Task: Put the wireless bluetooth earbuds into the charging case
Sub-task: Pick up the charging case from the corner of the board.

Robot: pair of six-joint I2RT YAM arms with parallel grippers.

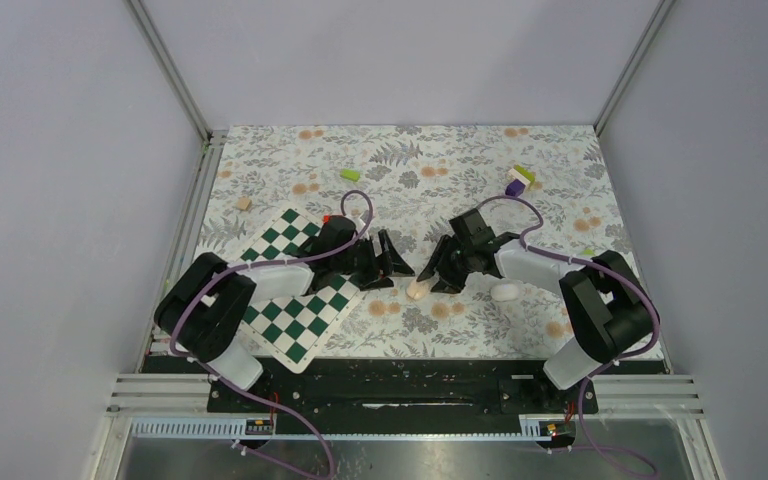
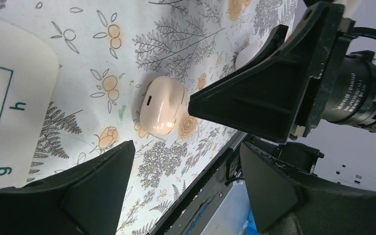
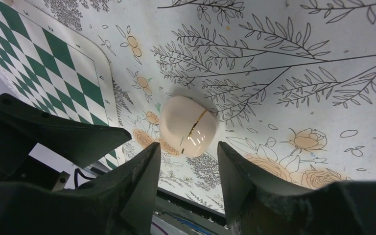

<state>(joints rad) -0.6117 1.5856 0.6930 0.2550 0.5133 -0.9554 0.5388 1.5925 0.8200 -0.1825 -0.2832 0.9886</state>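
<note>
The charging case [image 3: 188,126] is a small, glossy, rounded shell. It is probably light and rigid, and its smooth plastic looks apt to slip. A pinch across its 2 opposite sides, clear of the lid seam, looks the safest hold. It is cream-white with the lid shut, a thin seam across it and a small slot on 1 side. It lies on the floral mat [image 1: 480,160], just right of the chessboard [image 1: 305,325], near the middle. The left gripper [image 2: 186,144] gapes wide and empty. The right gripper [image 3: 188,147] has narrower parted jaws, with the case at its tips but not gripped.
</note>
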